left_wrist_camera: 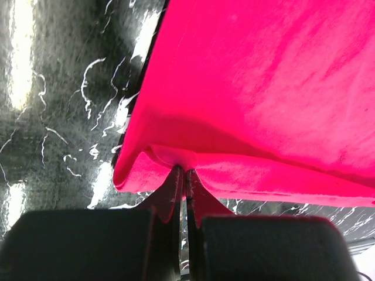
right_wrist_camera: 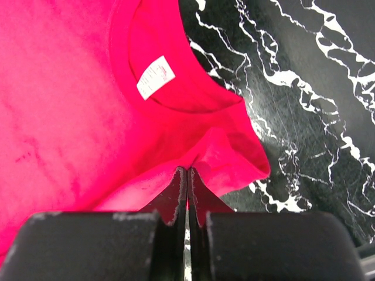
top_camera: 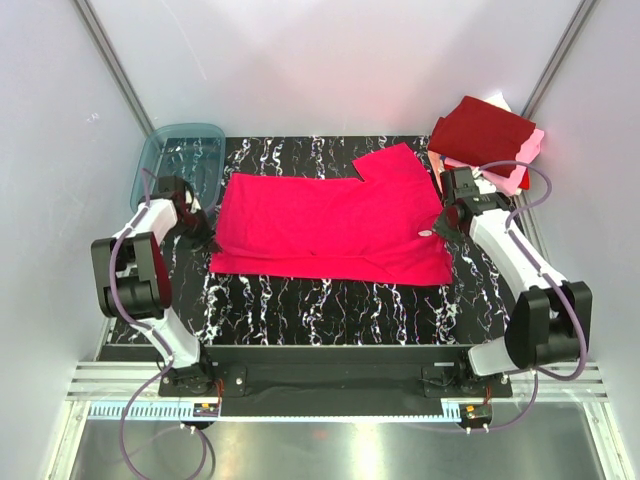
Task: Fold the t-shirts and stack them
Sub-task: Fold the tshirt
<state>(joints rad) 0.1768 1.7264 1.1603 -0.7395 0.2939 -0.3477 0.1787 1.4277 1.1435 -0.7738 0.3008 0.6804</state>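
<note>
A bright pinkish-red t-shirt (top_camera: 330, 225) lies spread across the middle of the black marbled table, one sleeve pointing to the back right. My left gripper (top_camera: 203, 232) is shut on its left edge; the left wrist view shows the cloth (left_wrist_camera: 246, 88) pinched between the closed tips (left_wrist_camera: 183, 171). My right gripper (top_camera: 440, 226) is shut on the right edge by the collar; the right wrist view shows the shirt (right_wrist_camera: 76, 117), its white label (right_wrist_camera: 155, 76) and the pinch (right_wrist_camera: 187, 171). A folded stack sits at the back right: dark maroon shirt (top_camera: 480, 130) on top, pale pink (top_camera: 520, 160) beneath.
A translucent blue-grey plastic tub (top_camera: 180, 155) stands at the back left, just behind my left arm. White walls close in the table on three sides. Bare marbled table (top_camera: 330, 305) shows in front of the shirt.
</note>
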